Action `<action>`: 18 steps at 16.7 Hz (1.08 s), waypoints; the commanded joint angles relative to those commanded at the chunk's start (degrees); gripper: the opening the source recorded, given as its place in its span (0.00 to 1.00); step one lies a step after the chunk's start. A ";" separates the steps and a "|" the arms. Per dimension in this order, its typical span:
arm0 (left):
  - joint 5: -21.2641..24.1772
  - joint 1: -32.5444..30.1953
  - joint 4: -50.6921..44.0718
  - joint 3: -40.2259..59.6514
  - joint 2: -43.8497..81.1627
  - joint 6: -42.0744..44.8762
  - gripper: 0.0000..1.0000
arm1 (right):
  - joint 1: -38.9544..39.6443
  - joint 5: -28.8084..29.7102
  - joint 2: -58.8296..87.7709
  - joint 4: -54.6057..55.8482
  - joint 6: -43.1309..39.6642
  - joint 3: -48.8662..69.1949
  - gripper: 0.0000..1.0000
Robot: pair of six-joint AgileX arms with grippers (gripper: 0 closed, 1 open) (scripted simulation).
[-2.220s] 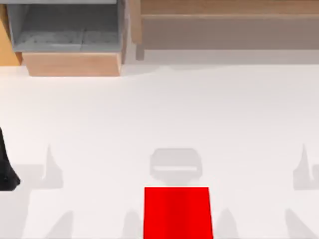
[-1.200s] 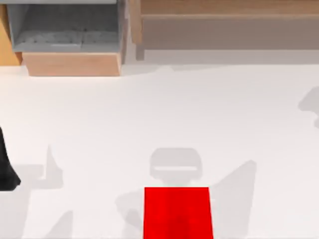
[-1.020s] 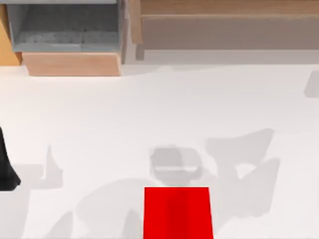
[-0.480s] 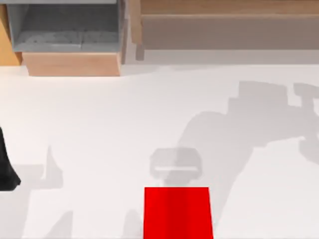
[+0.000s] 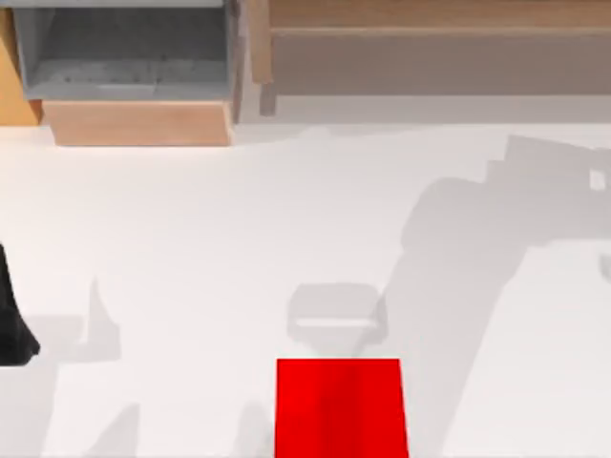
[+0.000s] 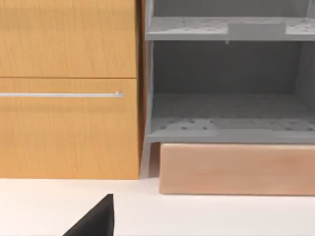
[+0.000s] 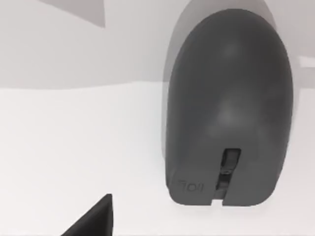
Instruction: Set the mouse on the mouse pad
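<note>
The white worktop (image 5: 191,239) carries everything. Far beyond the mouse pad (image 5: 340,408), along the worktop's back edge and off to the pad's left, a grey open shelf unit (image 5: 124,52) stands on a pale wooden base (image 5: 138,122). In the left wrist view an orange-brown wooden cabinet (image 6: 69,88) with a thin metal handle adjoins it. A broad grey shadow (image 5: 477,248) lies on the worktop to the right of the pad.

The pad is a flat red rectangle at the worktop's near edge. The mouse (image 5: 337,320) sits on the bare worktop off to the pad's right, not on the pad. The right wrist view looks down on it from close above.

The right hand (image 7: 93,219) shows a dark tip beside the mouse. The left hand (image 5: 11,324) is parked well to the pad's left. I cannot tell whether either hand is wide or narrow.
</note>
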 joint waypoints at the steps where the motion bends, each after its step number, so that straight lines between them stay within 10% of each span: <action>1: 0.00 0.00 0.00 0.00 0.00 0.00 1.00 | 0.00 0.00 0.00 0.00 0.00 0.00 1.00; 18: 0.00 0.00 0.00 0.00 0.00 0.00 1.00 | 0.05 0.05 4.71 19.52 0.10 -14.81 1.00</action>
